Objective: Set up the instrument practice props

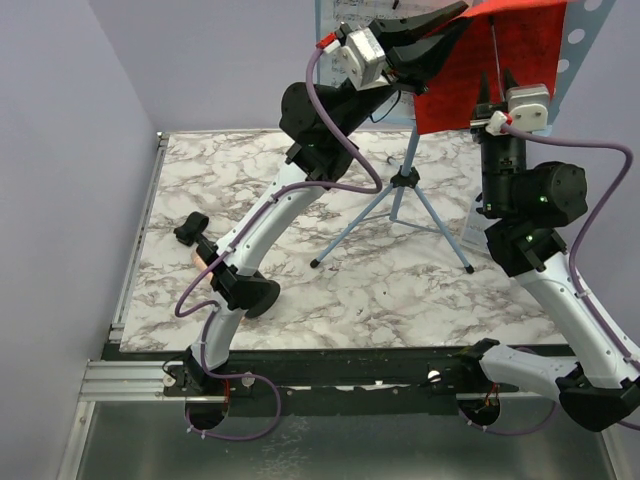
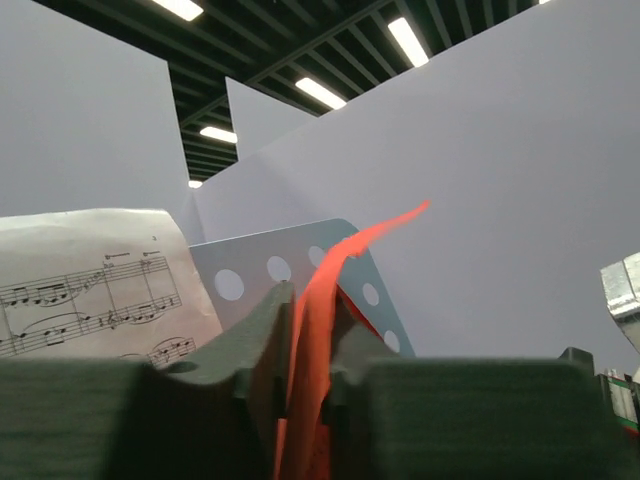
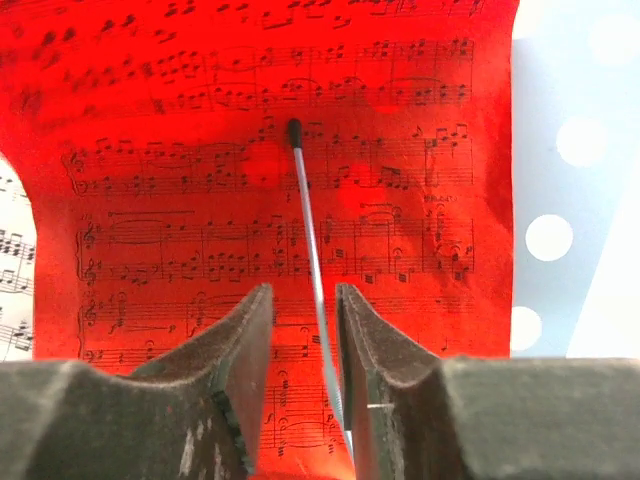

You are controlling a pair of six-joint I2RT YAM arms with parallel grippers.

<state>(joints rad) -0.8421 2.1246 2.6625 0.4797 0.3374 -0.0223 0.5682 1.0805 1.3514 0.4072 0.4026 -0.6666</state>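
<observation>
- red sheet (image 1: 530, 60) printed with music staves hangs high at the back of the scene, against the light blue perforated desk of the music stand (image 1: 403, 180), whose tripod legs stand on the marble table (image 1: 420, 290).
- left gripper (image 2: 305, 390) is raised to the sheet's left edge; in the left wrist view its jaws are slightly open around the red sheet, which runs edge-on up between the two fingers and curls over above them.
- white sheet music (image 2: 90, 270) rests on the stand's desk just to the left of the red sheet, with the perforated desk showing between and behind them.
- right gripper (image 3: 303, 295) points up at the lower part of the red sheet, its jaws parted by a clear gap.
- a thin silver rod (image 3: 315, 270) with a black tip passes up through that gap, lying close along the inner face of one finger and apart from the other; the jaws are not clamped on it.
- a small black object (image 1: 190, 228) lies on the table near the left arm, too small to identify.
</observation>
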